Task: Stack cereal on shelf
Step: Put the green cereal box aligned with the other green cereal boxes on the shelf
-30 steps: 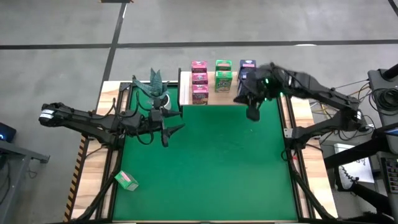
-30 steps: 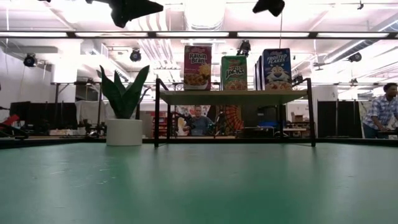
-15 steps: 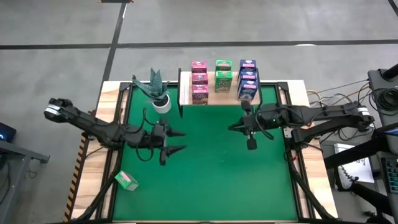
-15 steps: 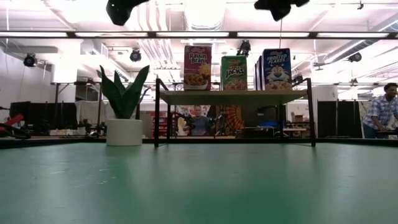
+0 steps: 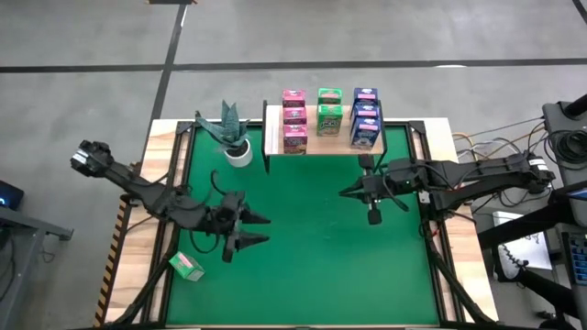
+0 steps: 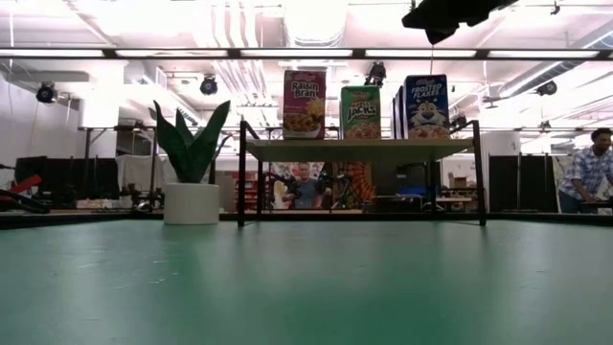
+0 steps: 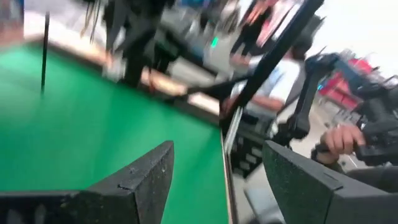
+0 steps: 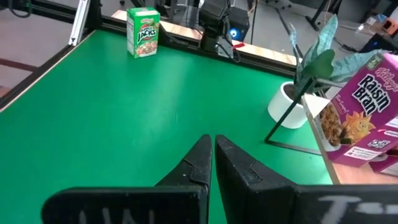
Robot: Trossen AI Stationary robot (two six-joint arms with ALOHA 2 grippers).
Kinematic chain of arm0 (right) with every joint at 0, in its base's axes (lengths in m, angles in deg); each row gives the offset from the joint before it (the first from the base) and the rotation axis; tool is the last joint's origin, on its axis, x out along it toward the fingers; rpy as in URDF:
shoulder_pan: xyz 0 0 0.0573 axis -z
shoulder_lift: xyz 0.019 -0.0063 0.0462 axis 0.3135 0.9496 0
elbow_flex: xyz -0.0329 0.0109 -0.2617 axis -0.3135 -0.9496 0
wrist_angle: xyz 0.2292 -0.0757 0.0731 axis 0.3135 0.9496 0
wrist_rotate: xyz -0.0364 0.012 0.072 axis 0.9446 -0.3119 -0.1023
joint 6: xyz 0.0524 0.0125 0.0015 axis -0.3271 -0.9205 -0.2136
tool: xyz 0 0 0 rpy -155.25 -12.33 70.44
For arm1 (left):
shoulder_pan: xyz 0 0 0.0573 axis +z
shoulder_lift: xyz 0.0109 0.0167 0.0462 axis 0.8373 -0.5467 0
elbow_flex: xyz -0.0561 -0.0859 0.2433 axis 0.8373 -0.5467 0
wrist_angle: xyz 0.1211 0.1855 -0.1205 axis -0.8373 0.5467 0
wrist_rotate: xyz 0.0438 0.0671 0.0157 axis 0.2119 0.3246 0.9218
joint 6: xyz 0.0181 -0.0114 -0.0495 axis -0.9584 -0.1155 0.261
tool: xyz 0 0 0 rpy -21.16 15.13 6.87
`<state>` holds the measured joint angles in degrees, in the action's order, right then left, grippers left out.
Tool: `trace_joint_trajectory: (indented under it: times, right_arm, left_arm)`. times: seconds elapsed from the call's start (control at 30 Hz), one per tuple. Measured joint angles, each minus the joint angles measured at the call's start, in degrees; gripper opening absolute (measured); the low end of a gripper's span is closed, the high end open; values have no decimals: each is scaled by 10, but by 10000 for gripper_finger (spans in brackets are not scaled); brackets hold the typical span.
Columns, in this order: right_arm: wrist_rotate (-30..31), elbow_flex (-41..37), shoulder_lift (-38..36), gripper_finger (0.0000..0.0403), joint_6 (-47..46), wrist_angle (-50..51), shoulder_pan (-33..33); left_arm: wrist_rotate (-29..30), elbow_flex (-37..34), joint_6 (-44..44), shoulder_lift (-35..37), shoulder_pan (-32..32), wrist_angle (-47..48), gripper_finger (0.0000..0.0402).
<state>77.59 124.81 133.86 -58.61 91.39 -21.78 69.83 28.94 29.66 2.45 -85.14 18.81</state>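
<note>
The pale wooden shelf (image 5: 321,145) stands at the table's far edge. On it stand three pink cereal boxes (image 5: 294,117), two green ones (image 5: 329,108) and three blue ones (image 5: 365,117). Another green box (image 5: 186,266) lies on the mat near the near-left corner and shows upright-looking in the right wrist view (image 8: 143,31). My left gripper (image 5: 261,229) hovers open over the mat's left half, right of that box. My right gripper (image 5: 347,192) hangs shut over the mat, on the near side of the shelf, pointing left; the low view shows it high up (image 6: 448,14).
A potted plant (image 5: 235,145) stands left of the shelf on the mat's far-left corner. Black frame rails run along the mat's edges. People show in the room beyond the table. The middle of the green mat (image 5: 312,266) lies between the two grippers.
My right gripper has drawn back from the blue boxes on the shelf toward the near edge and now hangs over the mat, pointing left. My left gripper has moved toward the near edge, closer to the lone green box, and stayed open.
</note>
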Motion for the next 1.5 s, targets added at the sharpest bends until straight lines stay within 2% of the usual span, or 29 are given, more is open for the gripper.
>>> trace_joint_trajectory:
  times: [0.07,0.2,0.3,0.4,0.43,0.5,0.63,0.73,0.9,1.1,1.5]
  right_arm:
    - [0,-2,0,11,3,0,0]
    - [0,-4,0,11,16,1,0]
    - [-1,-4,1,11,22,0,0]
    - [-2,-4,1,11,25,0,0]
    - [-2,-4,1,11,25,0,0]
    - [-3,-4,1,11,25,0,0]
    - [-6,-4,1,11,34,-1,0]
    - [-6,-3,1,11,32,-4,0]
    - [-20,-3,1,11,31,-4,0]
    - [-20,-2,0,11,23,-4,0]
    - [-21,-2,0,11,17,-4,0]
  left_arm:
    - [-1,55,80,-20,-6,105,229]
    - [-9,156,292,-78,-33,400,229]
    - [-94,225,443,-135,-63,609,229]
    - [-158,275,533,-183,-102,759,229]
    - [-181,287,534,-198,-113,787,229]
    - [-211,310,482,-224,-144,814,229]
    - [-219,329,361,-266,-206,828,229]
    - [-229,334,349,-286,-226,872,229]
    - [-284,336,317,-309,-258,903,229]
    - [-280,334,229,-315,-288,907,229]
    - [-271,326,158,-336,-293,907,240]
